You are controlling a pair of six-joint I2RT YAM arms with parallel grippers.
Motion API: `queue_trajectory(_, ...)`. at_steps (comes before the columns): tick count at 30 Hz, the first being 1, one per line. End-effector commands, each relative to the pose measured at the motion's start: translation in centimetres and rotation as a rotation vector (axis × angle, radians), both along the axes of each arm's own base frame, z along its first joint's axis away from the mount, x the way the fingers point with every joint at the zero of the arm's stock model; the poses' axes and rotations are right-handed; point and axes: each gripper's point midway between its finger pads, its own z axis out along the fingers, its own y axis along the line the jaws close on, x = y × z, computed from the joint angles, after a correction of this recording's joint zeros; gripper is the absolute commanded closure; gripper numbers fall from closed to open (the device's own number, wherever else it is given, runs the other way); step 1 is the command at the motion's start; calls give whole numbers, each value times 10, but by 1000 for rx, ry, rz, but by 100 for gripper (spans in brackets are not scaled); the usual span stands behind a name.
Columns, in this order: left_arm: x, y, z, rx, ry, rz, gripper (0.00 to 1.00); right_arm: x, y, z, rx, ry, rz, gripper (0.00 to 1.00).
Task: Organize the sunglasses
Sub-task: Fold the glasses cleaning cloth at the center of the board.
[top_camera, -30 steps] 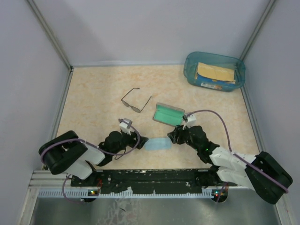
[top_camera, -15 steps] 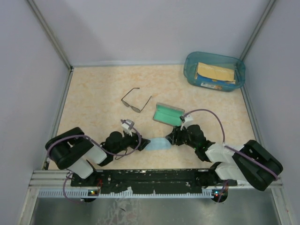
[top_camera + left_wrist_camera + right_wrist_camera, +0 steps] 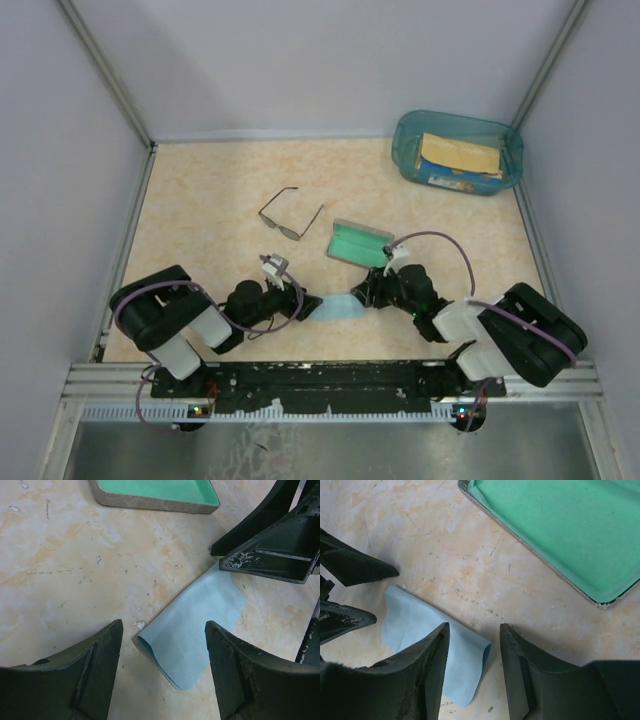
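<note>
sunglasses (image 3: 290,216): on the table straight beyond the left claw (image 3: 164,630), well apart from both claws
left claw: jaws wide, straddling the blue cloth (image 3: 200,625)
right claw (image 3: 474,629): jaws partly apart over the cloth's other end
writing: packet (image 3: 460,155) print too small to read

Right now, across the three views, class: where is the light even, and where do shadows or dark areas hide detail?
Top view: even light, sunglasses thin but sharp. Left wrist: cloth crisp, faint edge shadow. Right wrist: fingers very dark.

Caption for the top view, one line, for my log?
The left gripper and right gripper flank the cloth by the open case; sunglasses lie apart, untouched.
</note>
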Motion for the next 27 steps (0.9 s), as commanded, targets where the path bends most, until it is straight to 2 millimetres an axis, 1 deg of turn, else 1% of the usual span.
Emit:
queue_trajectory(1,-1,-5,-1,-14,15,-16,28,9,6,10,42,-36,3,55)
queue_trajectory(10,-2,-5,-7,-2,26,-23,42,9,5,11,43,-35,2,56)
queue_trajectory(20,0,-4,-11,14,34,-8,63,9,5,14,40,-38,5,56)
queue_trajectory(24,2,-4,-10,15,32,0,71,9,5,14,41,-39,6,59)
queue_trajectory(27,4,-4,-10,19,33,0,75,8,5,13,38,-34,8,62)
